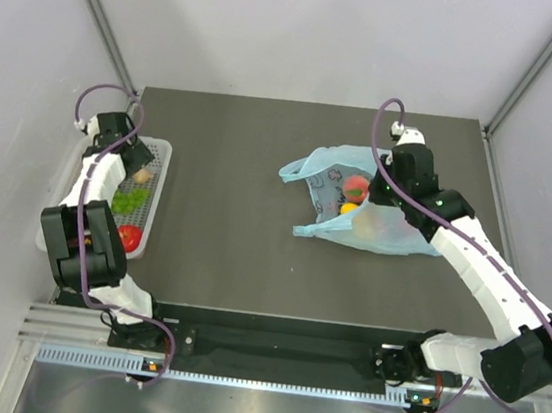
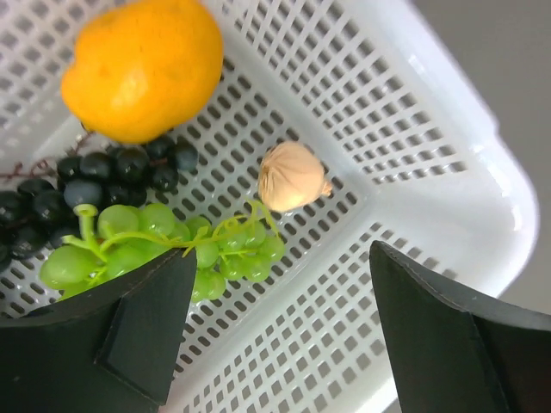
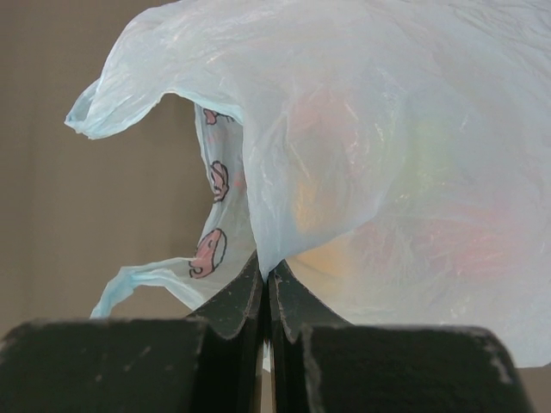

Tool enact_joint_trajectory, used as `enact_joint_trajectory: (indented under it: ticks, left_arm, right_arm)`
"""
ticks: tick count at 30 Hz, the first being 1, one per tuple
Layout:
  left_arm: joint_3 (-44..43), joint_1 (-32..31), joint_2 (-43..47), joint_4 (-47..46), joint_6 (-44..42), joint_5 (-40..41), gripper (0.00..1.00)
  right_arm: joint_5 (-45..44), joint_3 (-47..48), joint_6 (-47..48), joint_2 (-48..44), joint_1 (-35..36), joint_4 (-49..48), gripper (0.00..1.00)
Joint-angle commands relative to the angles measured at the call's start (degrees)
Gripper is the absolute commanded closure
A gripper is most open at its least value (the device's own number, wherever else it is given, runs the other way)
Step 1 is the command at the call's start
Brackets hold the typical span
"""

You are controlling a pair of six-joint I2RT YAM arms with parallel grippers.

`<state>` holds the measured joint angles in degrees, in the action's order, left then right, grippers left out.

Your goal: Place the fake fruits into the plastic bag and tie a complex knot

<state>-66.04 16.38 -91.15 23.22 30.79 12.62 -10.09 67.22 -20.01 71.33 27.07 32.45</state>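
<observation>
The left end effector (image 2: 284,340), fingers spread wide, hangs over the white plastic mesh basket (image 2: 482,172) at the dark counter's (image 1: 223,230) 9 o'clock edge. In the wrist view the bunch of glossy green plastic grapes (image 2: 164,237) lies just toward 10 o'clock of its gap, long axis running 9 to 3, in line with the fingers' closing path. A round orange plastic fruit (image 2: 142,64) and dark plastic grapes (image 2: 86,181) sit beyond, toward 11. The right end effector (image 3: 267,292), pressed together on a fold of the thin translucent light-blue plastic bag (image 3: 362,155), holds it well apart at 3 o'clock — so the left arm looks the nearer for the next pick.
</observation>
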Motion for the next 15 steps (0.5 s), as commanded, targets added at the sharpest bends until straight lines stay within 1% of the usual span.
enact_joint_trajectory:
  ticks: [1, 5, 7, 9, 11, 13, 15]
  left_arm:
    - [-3.57, -0.21, 1.86, 2.00, -1.96, 1.09, 0.14]
    - [-4.27, -0.12, -0.77, 0.51, -3.54, 0.74, 0.15]
    - [-6.46, -0.03, -3.75, 1.82, -3.71, 0.74, 0.17]
    - [-9.09, 0.05, -6.30, 2.26, -4.50, -0.66, 0.23]
    - [-11.03, -0.03, -10.17, 3.75, -4.94, -3.38, 0.26]
    - [-13.84, -0.03, -13.94, 6.03, -4.51, -3.83, 0.28]
    - [-14.99, -0.03, -15.71, 6.05, -4.33, -3.84, 0.28]
  right_arm:
    - [-0.99, 3.88, 0.94, 0.47, -0.97, -0.89, 1.00]
    - [-0.55, 4.15, 0.94, 0.74, -0.97, -0.89, 1.00]
    - [-0.55, 4.58, 1.03, 0.74, -0.97, -0.54, 1.00]
    - [-0.72, 5.20, 1.38, 0.92, -0.97, 0.16, 1.00]
    - [-1.07, 5.90, 1.73, 1.00, -0.97, 0.60, 1.00]
    - [-1.43, 6.25, 1.90, 1.27, -0.97, 0.86, 1.00]
    - [-1.43, 6.52, 1.99, 1.35, -0.97, 1.13, 1.00]
